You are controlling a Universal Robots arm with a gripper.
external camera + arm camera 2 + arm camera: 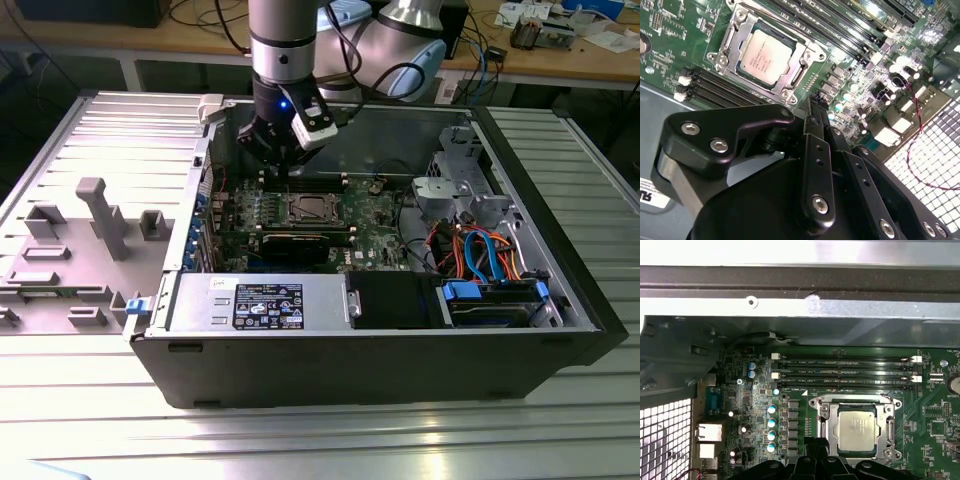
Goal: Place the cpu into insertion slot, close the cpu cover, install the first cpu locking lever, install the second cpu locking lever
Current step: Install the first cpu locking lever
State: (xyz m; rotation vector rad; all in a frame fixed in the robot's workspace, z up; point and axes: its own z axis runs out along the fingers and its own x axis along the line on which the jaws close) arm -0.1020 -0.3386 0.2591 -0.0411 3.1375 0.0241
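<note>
The cpu (pixel 765 54) lies flat in the insertion slot (pixel 721 60), silvery top face up; it also shows in the first wrist view (pixel 856 430) and in the exterior view (pixel 305 208). The cpu cover (pixel 805 52) is folded down around it, so the chip shows through the window. Thin metal lever rods lie along two sides of the frame; I cannot tell whether they are latched. My gripper (pixel 813 100) hovers above the motherboard just beside the socket, over the memory slots. Its black fingers are shut together with nothing between them.
Long black memory slots (pixel 845 371) run beside the socket. A black card (pixel 295 245) lies in front of it. The power supply (pixel 260 303) and a drive cage with blue and orange cables (pixel 480 250) fill the case front. Grey fixtures (pixel 100 215) stand at the exterior view's left.
</note>
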